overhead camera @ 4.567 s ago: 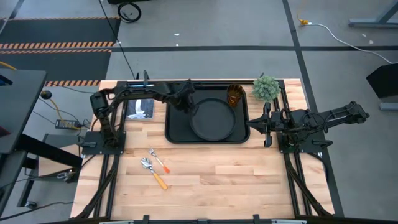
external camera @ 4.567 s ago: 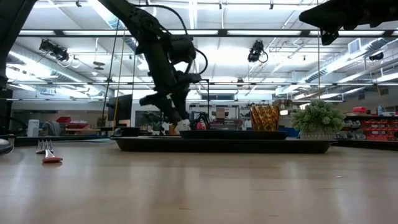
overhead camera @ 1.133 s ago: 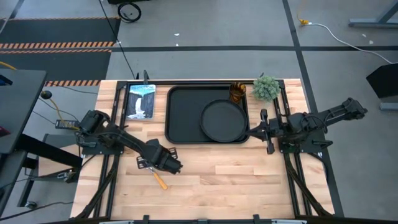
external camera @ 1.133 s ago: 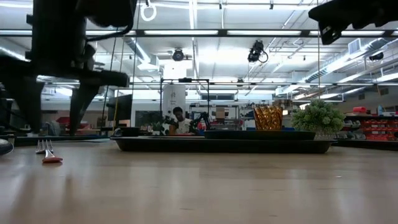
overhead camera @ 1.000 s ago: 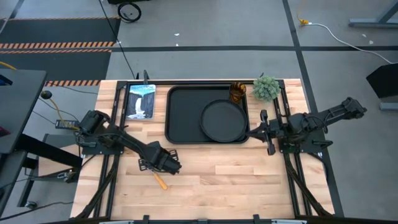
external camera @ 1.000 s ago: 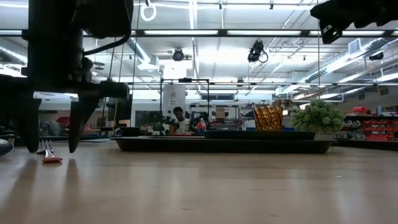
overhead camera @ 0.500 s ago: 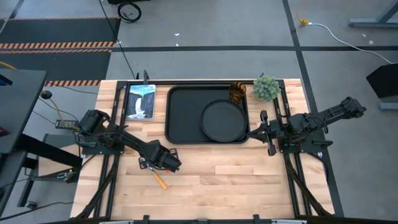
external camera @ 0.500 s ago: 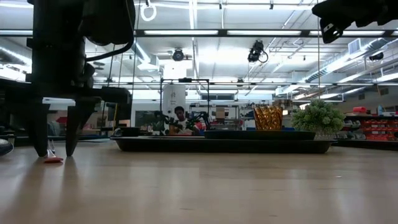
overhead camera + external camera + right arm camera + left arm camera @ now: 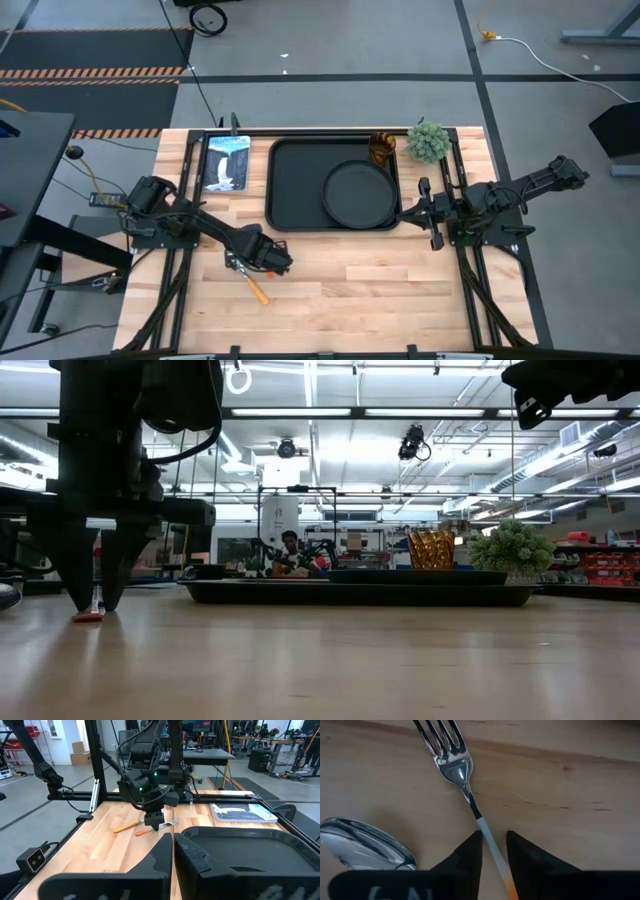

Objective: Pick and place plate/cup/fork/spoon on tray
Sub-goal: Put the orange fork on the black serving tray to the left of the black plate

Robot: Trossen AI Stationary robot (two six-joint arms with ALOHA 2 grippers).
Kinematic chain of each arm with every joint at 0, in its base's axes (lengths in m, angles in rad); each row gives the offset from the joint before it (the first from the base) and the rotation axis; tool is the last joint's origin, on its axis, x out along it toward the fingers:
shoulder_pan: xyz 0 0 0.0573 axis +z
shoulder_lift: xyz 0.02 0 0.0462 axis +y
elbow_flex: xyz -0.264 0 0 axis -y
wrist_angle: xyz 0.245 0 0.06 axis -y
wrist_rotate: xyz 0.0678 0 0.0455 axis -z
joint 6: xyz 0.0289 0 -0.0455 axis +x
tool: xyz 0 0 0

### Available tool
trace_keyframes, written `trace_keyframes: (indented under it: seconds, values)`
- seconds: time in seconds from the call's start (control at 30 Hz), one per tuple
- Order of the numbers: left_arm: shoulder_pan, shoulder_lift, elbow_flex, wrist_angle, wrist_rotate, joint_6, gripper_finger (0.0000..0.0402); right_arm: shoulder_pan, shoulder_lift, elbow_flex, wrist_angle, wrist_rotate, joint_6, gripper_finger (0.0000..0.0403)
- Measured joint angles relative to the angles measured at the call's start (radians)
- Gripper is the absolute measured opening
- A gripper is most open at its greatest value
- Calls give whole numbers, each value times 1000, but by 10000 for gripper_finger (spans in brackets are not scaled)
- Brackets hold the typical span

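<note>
The fork [image 9: 451, 765] lies flat on the wooden table, tines toward the far side; its orange-red handle end shows in the low view [image 9: 88, 616]. My left gripper [image 9: 262, 258] points down with its tips at the table [image 9: 92, 605], its fingers close on either side of the fork's handle [image 9: 489, 845]. The spoon [image 9: 367, 845] lies beside it, its orange-yellow handle [image 9: 258, 291] toward the near edge. The round black plate [image 9: 360, 193] and amber cup [image 9: 380, 150] sit on the black tray [image 9: 290, 185]. My right gripper [image 9: 428, 212] is shut and empty beside the tray's right rim. My left gripper's fingers [image 9: 470, 852] come from above, pointing down, and stand across the fork's handle [image 9: 492, 851] just behind the neck. A narrow gap shows on one side; I cannot tell whether they touch it. The fork lies flat on the table.
A green potted plant [image 9: 427, 141] stands at the far right corner by the cup. A printed booklet [image 9: 225, 162] lies left of the tray. Bare wood stretches along the near half of the table [image 9: 400, 290].
My left gripper has come down a little until its tips are at the table, and its fingers have drawn much closer together around the fork's handle. The fork and the spoon lie where they were.
</note>
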Motion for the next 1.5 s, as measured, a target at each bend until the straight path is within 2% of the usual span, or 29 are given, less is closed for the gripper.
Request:
trace_keyframes:
  seconds: [0.27,0.53,1.1,1.5]
  values:
    - [0,-3,0,7,14,84,54,0,0,0,0,0,0,22]
    - [-5,-31,-3,16,71,114,24,0,0,0,1,0,0,22]
    - [4,-43,-1,7,60,82,28,0,0,0,0,0,0,22]
    - [86,-213,-1,-72,-2,87,27,0,0,0,5,0,0,22]
